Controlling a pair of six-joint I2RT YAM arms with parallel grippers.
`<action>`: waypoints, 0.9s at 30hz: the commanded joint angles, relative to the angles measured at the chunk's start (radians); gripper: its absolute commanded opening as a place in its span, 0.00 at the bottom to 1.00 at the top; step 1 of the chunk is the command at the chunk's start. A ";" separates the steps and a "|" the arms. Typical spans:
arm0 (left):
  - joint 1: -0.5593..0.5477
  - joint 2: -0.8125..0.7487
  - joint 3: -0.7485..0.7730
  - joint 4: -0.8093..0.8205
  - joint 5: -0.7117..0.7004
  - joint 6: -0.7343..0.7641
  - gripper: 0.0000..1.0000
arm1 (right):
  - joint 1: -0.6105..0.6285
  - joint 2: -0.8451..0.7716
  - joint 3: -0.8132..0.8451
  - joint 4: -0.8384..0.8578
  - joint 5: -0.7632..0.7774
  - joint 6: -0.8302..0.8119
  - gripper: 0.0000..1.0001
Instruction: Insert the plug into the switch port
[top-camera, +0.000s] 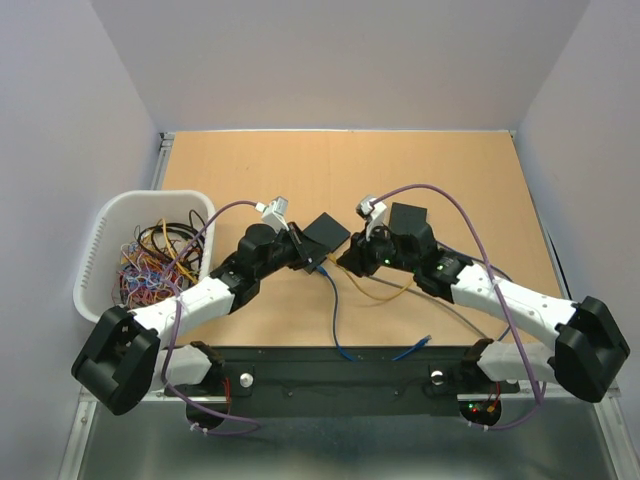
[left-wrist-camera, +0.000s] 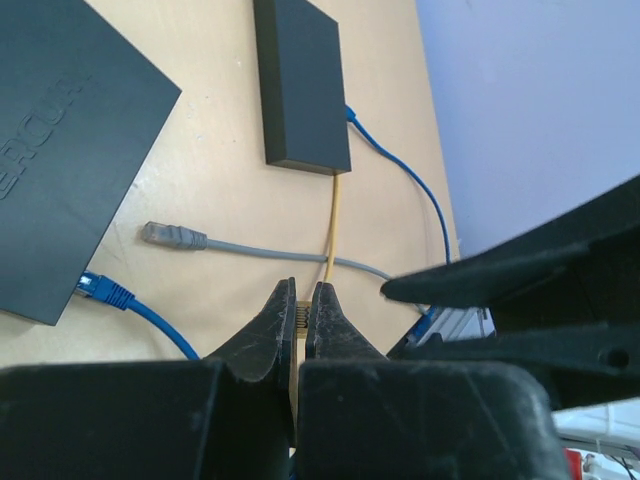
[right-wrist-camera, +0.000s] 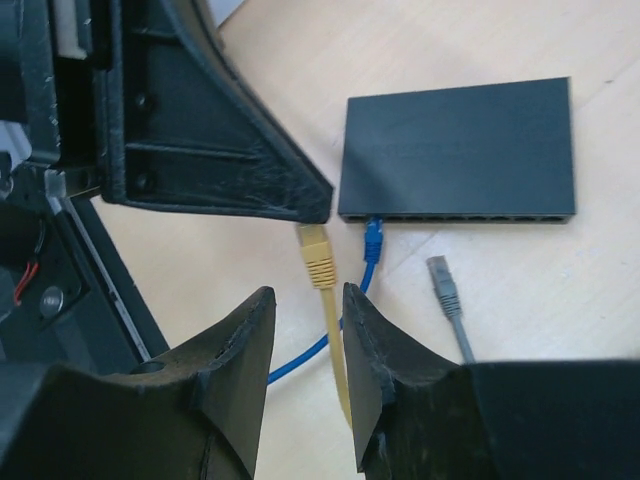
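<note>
My left gripper (left-wrist-camera: 302, 290) is shut on the yellow plug (right-wrist-camera: 317, 255), which shows as a ridged sliver between its tips. In the right wrist view the left fingertips (right-wrist-camera: 300, 205) pinch the plug's front end, just left of the black switch (right-wrist-camera: 455, 150). A blue plug (right-wrist-camera: 373, 237) sits in one of that switch's ports. My right gripper (right-wrist-camera: 305, 300) is open, its fingers on either side of the yellow cable behind the plug, not touching it. In the top view both grippers (top-camera: 318, 262) (top-camera: 345, 262) meet below the switch (top-camera: 325, 233).
A second, smaller black switch (left-wrist-camera: 300, 85) holds the yellow cable's far end and a blue cable. A loose grey plug (left-wrist-camera: 170, 235) lies on the table between the switches. A white basket (top-camera: 100, 235) of tangled cables stands at the left edge.
</note>
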 joint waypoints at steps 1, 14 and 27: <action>-0.002 0.003 0.039 0.018 -0.015 -0.003 0.00 | 0.027 0.032 0.049 -0.003 0.048 -0.030 0.39; -0.001 0.005 0.034 0.030 -0.006 0.005 0.00 | 0.060 0.129 0.079 0.035 0.064 -0.032 0.39; -0.002 0.002 0.030 0.036 0.002 0.016 0.00 | 0.070 0.179 0.087 0.099 0.056 -0.010 0.31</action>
